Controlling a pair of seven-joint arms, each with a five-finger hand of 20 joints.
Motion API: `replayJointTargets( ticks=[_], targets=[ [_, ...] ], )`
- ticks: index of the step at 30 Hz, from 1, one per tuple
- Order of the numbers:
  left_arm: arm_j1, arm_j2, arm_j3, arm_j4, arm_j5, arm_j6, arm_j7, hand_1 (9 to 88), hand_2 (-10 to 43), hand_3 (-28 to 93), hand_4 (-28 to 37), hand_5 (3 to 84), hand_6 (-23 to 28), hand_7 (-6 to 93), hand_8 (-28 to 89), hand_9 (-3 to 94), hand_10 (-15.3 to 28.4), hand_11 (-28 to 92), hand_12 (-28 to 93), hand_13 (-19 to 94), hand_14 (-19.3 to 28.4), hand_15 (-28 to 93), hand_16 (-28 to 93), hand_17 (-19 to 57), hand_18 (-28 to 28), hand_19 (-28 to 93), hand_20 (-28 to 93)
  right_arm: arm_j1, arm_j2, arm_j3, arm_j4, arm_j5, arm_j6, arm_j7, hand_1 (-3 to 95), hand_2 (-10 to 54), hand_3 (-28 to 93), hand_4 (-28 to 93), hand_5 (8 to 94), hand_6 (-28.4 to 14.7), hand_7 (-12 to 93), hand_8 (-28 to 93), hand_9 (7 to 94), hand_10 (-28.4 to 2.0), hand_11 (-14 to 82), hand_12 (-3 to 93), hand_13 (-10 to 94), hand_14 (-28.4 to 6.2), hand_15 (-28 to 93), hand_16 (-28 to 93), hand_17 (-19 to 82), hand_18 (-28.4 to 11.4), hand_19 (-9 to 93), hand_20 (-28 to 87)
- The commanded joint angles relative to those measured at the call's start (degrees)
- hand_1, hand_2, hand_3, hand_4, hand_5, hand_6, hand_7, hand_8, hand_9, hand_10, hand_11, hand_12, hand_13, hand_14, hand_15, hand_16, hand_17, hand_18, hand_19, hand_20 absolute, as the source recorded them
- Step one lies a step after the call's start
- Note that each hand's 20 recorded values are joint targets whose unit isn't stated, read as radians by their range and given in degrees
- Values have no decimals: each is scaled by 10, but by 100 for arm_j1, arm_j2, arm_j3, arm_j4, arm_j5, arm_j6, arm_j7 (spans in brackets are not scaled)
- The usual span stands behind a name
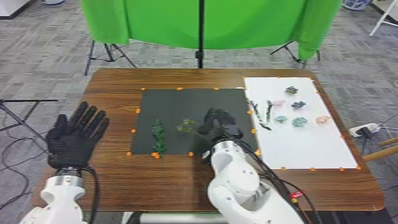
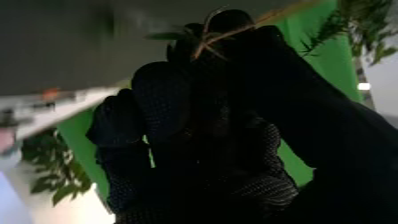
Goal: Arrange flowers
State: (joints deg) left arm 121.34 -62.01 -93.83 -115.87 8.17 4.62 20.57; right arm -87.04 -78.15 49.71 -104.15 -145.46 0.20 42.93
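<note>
The right hand is nearly closed, with its fingers and thumb pinching a thin stem at the tips. The held green sprig extends to the hand's left, over the dark mat; whether it is clear of the mat cannot be determined.

Caution: the stem may rotate or slip, because only a narrow section appears to be clamped. Side twigs may bend or detach if the grip tightens. If the hand travels left at low height, the sprig may catch the dark green leafy stem lying on the same mat. If it travels right, it may disturb the dark stems near the inner edge of the white sheet.

Appearance: the sprig is yellow-green, with a fine, open, branching head. The stem is light brown and thin, with forked twigs crossing at the fingertips.

The left hand is wide, fingers extended and spread, at the left side of the surface.
</note>
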Motion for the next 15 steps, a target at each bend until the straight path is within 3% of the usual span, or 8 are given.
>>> replayJointTargets(
  ticks=[1,3,5,7,11,12,15],
  targets=[
    [-81,50,102,76,-148,-73,-202,264,106,783,-283,471,105,81,-79,395,156,171,97,294,175,348,-60,-71,161,381,129,33,-319,-156,215,582,-179,148,425,-95,808,-201,722,-38,466,98,729,-185,462,330,629,-185,763,250,344,-284,932,448],
    [-45,43,80,40,-175,37,-221,264,106,782,-283,471,105,81,-79,395,156,171,98,295,174,348,-60,-72,162,381,130,18,-313,-170,172,634,-67,88,417,-95,807,-208,718,-56,382,53,722,-194,460,277,626,-186,764,247,341,-284,932,446],
    [-22,34,66,36,-203,51,-205,266,108,780,-283,472,105,82,-78,397,157,173,99,296,174,350,-59,-71,162,382,132,14,-276,-178,117,627,-135,67,405,-95,816,-211,723,-62,307,15,725,-196,445,245,624,-186,759,243,337,-284,932,439],
    [15,37,50,18,-258,67,-164,266,110,779,-283,473,105,84,-79,399,157,176,100,299,175,355,-58,-71,163,385,133,17,-263,-187,73,704,-144,90,401,-95,820,-212,730,-63,285,10,730,-198,435,236,624,-189,754,239,335,-284,932,434],
    [-25,81,102,39,-287,100,-221,266,113,778,-283,477,107,87,-79,400,159,178,100,299,176,363,-60,-71,163,387,135,0,-319,-201,65,726,-35,168,397,-95,821,-213,738,-63,262,6,738,-198,426,232,626,-190,752,236,335,-284,932,428],
    [-51,33,99,47,-268,88,-288,267,113,777,-283,477,107,88,-80,401,160,179,100,299,176,364,-61,-71,163,387,135,-9,-321,-203,53,695,-17,167,393,-95,825,-212,739,-63,244,0,739,-198,424,232,627,-190,752,234,335,-284,932,427],
    [-56,57,137,44,-266,60,-268,267,114,778,-283,478,107,89,-80,402,160,181,100,299,175,366,-62,-70,163,389,137,5,-293,-222,-24,690,-56,193,391,-95,828,-213,740,-63,233,1,741,-198,423,233,629,-190,751,233,336,-284,932,427]
  ],
)
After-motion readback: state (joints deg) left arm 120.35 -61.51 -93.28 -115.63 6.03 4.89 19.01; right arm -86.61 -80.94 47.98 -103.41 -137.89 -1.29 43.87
